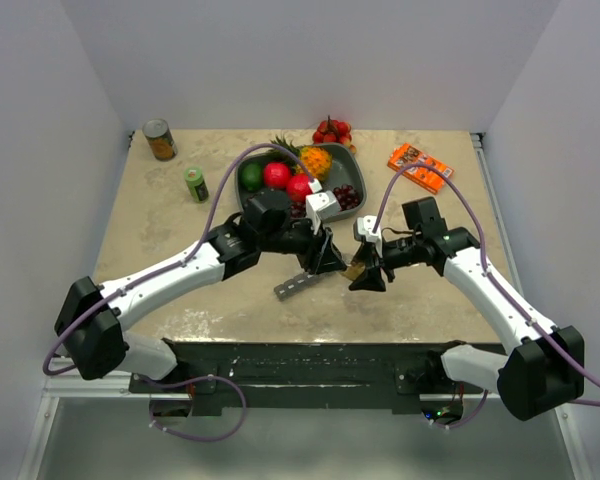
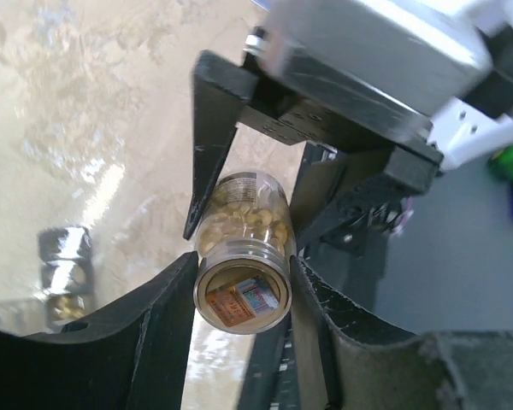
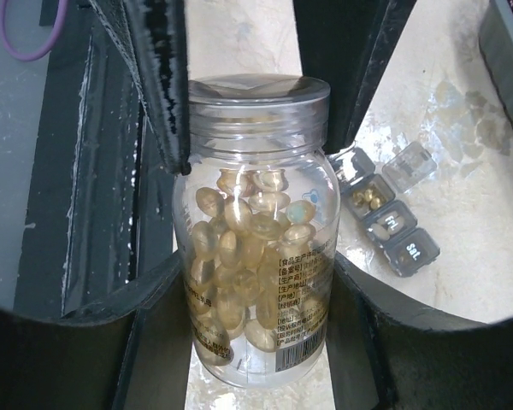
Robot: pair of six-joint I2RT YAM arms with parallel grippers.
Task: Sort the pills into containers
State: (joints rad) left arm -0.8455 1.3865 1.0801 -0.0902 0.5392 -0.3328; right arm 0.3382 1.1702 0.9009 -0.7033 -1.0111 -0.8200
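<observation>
A pale, marbled table (image 1: pixel 160 250) stands boxed in by plain white walls (image 1: pixel 300 60) on three sides. Over its middle the two arms meet. The right gripper (image 3: pixel 252 290) is clamped around the body of a clear pill bottle (image 3: pixel 256 196) full of amber capsules, and the left gripper (image 2: pixel 244 273) is clenched on the bottle's cap end, directly opposite. Only the right wrist view shows the containers (image 3: pixel 389 213) sharply. They lie on the table just right of that gripper's fingers, at least one lid raised, a few capsules in one compartment, and letters on two lids, perhaps day names. From the left wrist they are a blur left of the fingers. The overhead view shows the fruit tray (image 1: pixel 345 165) beyond both grippers, a can (image 1: pixel 160 140) and a green tin (image 1: pixel 196 183) far off the left gripper's side, and an orange packet (image 1: pixel 420 167) beyond the right. The side walls stand well apart from both grippers, and the table's near edge runs well in front of the containers.
</observation>
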